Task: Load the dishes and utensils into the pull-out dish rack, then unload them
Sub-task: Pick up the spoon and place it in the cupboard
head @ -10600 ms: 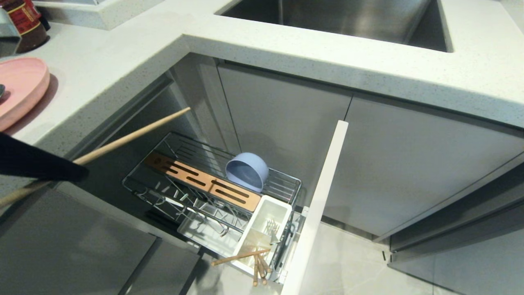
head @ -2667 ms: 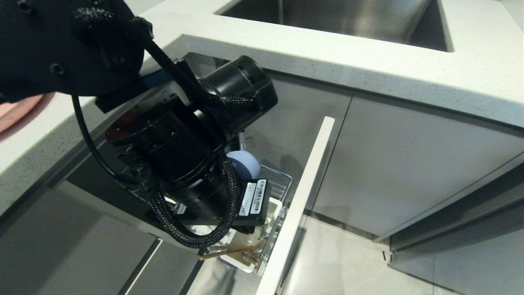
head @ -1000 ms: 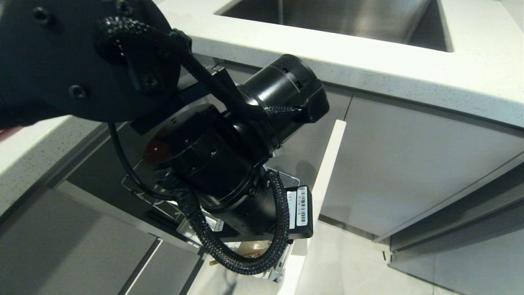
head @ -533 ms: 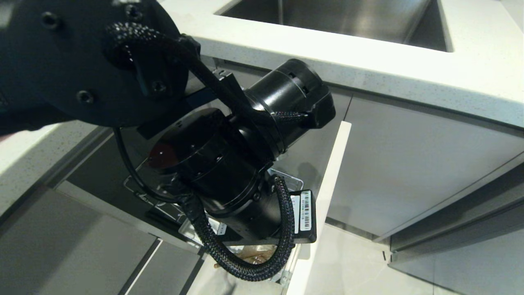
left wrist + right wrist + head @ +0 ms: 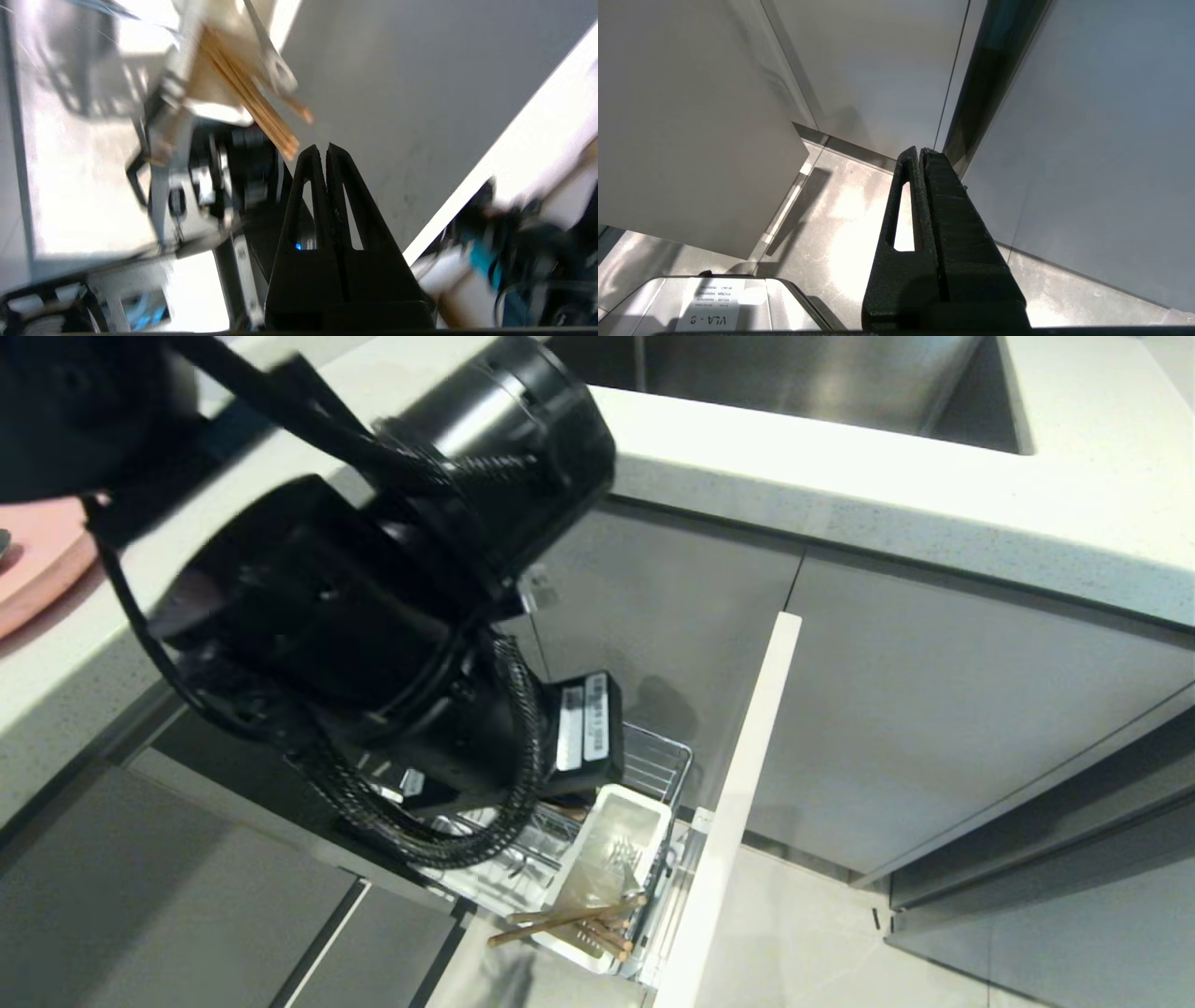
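Pull-out dish rack (image 5: pixel 658 767) is extended below the counter (image 5: pixel 840 513), white front panel (image 5: pixel 738 803) edge-on. Left arm (image 5: pixel 373 616) blocks most of the basket, so the bowl can't be seen. Chopsticks (image 5: pixel 569 922) lie across the near end of the white cutlery cup (image 5: pixel 607 859), tips sticking out. Left gripper (image 5: pixel 323 148) is hidden in the head view; its wrist view, badly blurred, shows the jaws pressed together on nothing, just beside the chopstick ends (image 5: pixel 261 114). Pink plate (image 5: pixel 42 565) sits on the counter, cut off at the frame edge. Right gripper (image 5: pixel 920 151) is closed, empty, hanging over the floor.
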Available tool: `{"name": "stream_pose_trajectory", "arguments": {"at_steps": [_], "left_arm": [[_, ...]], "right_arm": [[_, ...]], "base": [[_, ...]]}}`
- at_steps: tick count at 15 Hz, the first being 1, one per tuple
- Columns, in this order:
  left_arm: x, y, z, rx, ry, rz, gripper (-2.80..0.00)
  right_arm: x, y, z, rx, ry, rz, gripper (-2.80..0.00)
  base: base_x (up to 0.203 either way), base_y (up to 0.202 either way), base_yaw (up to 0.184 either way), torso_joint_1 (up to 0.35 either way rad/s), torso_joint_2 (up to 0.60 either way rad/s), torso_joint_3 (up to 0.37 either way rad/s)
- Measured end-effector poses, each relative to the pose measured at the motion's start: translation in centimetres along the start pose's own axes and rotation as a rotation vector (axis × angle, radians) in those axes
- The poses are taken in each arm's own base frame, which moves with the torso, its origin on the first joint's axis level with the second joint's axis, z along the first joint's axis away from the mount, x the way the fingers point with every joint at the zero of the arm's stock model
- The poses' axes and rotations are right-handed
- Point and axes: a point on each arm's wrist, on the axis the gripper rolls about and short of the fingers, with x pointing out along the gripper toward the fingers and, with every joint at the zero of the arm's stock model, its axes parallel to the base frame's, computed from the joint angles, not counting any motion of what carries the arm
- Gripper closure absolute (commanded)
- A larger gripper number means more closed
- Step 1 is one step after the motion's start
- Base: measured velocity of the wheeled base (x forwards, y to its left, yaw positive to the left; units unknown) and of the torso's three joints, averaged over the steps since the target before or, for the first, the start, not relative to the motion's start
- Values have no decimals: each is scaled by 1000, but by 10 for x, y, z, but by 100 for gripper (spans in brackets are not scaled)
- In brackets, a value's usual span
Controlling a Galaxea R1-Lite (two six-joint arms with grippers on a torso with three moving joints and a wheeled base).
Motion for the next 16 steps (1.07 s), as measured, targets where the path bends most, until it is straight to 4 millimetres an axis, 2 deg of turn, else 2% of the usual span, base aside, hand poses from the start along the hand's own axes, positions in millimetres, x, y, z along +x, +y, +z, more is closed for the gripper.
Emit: {"name": "stream_pose_trajectory", "arguments": {"at_steps": [4, 8, 13, 16], "left_arm": [[-64, 34, 11, -76, -266, -50, 0], [-132, 82, 14, -129, -539, -88, 0], [-193, 134, 0, -156, -813, 13, 0], [-221, 152, -20, -121, -968, 142, 0]], "right_arm": [[0, 0, 0, 0, 0, 0, 0], [0, 0, 0, 0, 0, 0, 0], [0, 0, 0, 0, 0, 0, 0], [0, 0, 0, 0, 0, 0, 0]], "base": [[0, 0, 0, 0, 0, 0], [0, 0, 0, 0, 0, 0], [0, 0, 0, 0, 0, 0], [0, 0, 0, 0, 0, 0]]}}
